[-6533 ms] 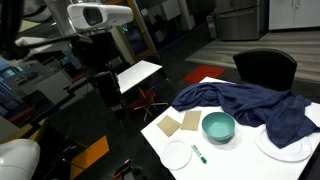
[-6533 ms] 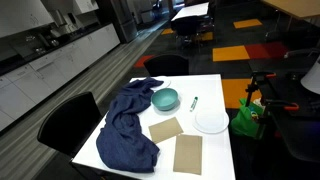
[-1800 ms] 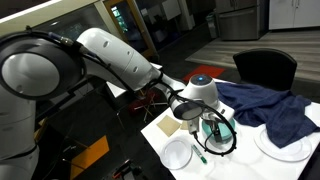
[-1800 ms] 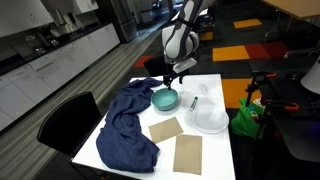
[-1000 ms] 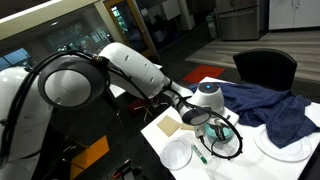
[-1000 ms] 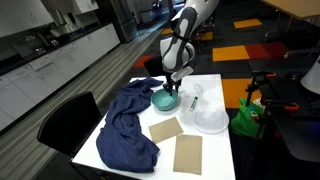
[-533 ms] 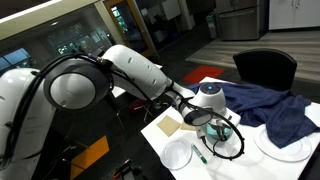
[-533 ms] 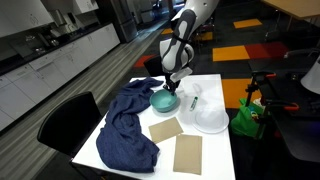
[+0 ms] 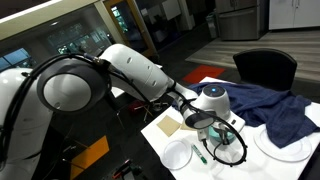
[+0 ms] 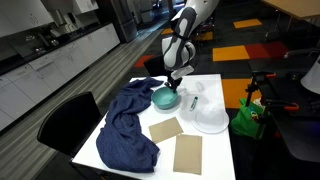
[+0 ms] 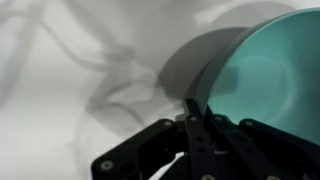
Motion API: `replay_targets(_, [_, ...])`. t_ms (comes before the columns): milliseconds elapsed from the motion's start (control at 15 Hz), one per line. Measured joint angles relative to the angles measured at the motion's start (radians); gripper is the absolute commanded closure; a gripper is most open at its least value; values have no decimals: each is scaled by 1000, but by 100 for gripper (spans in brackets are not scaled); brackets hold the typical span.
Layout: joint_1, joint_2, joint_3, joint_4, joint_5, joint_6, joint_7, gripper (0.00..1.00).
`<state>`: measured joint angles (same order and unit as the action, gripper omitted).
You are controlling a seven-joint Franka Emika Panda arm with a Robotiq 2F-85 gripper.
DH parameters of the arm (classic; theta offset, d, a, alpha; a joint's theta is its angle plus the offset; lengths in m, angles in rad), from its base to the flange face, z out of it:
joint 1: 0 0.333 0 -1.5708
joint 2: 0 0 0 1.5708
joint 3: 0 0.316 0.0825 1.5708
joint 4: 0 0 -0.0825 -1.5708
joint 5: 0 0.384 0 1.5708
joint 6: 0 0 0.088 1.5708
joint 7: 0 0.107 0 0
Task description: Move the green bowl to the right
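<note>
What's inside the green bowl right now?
The wrist view shows only bare teal inside the bowl, with the fingers at its rim. The fingers hide its lower part, and the picture's edge cuts off the rest.

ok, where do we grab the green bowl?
Take the bowl by its rim, from above, one finger inside and one outside. It stands upright and open, and its smooth, deep, curved wall would likely slip out of a side grasp.

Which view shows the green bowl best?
An exterior view: the green bowl shows nearly whole beside the cloth. The wrist view crops the bowl to rim and inside; in an exterior view the arm covers most of it.
</note>
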<state>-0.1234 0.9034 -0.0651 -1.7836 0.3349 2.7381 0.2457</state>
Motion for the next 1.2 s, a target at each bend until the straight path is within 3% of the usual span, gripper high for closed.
replay_targets(1200, [-175,-126,7,-242,275,5,2,99])
